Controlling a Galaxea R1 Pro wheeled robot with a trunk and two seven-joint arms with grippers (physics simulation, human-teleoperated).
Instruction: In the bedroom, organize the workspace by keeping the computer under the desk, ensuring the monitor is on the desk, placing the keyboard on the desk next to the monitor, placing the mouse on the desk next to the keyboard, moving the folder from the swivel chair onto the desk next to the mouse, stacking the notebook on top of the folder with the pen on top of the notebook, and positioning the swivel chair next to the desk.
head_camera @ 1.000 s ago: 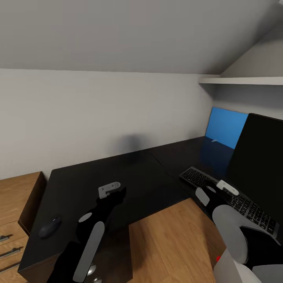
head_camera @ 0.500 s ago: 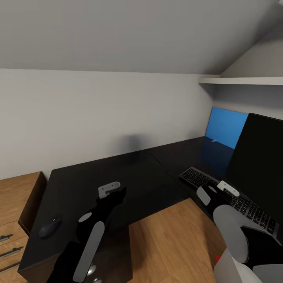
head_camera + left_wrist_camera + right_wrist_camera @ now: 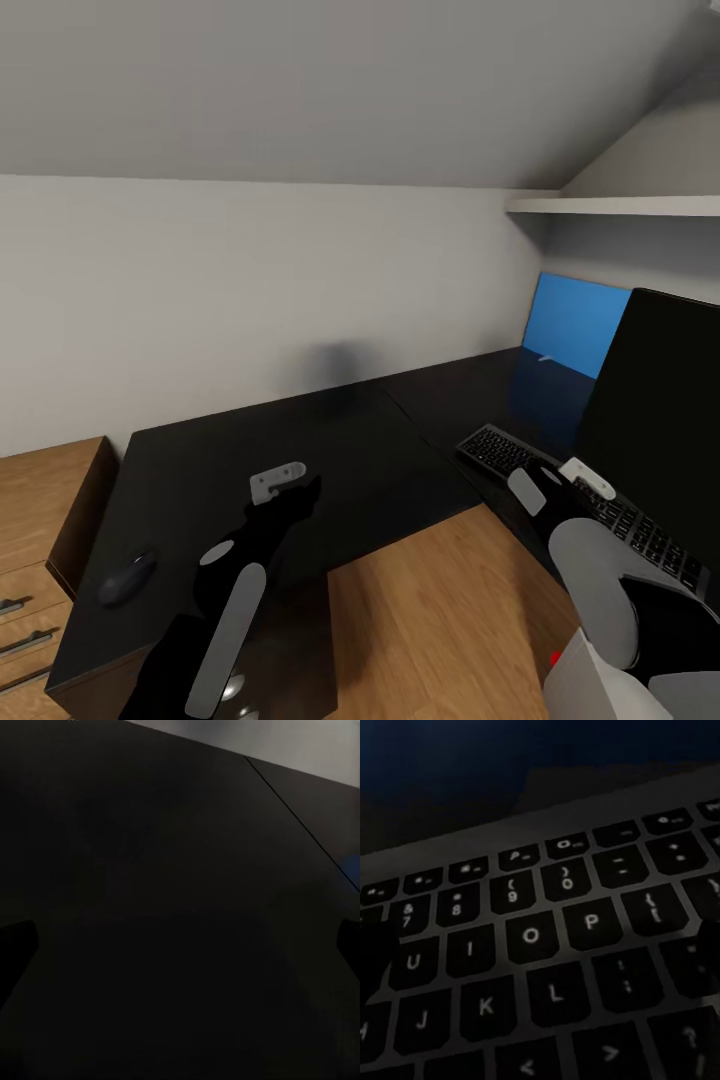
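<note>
At lower left of the head view the mouse lies on the desk, well apart from the left gripper, fingers spread over bare desktop. At right, the right gripper hovers with fingers wide above the keyboard, before the monitor; the folder stands behind.

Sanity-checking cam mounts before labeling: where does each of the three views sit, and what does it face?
Head view: on the robot's head, looking forward and down over the desk, monitor, keyboard, mouse; both arms show, left pincer, right pincer.
Left wrist view: near the left pincer, facing the bare black desk top; dark fingertips at the edges.
Right wrist view: near the right pincer, close over the keyboard's keys.
Shared: head and right wrist views both show the keyboard.
</note>
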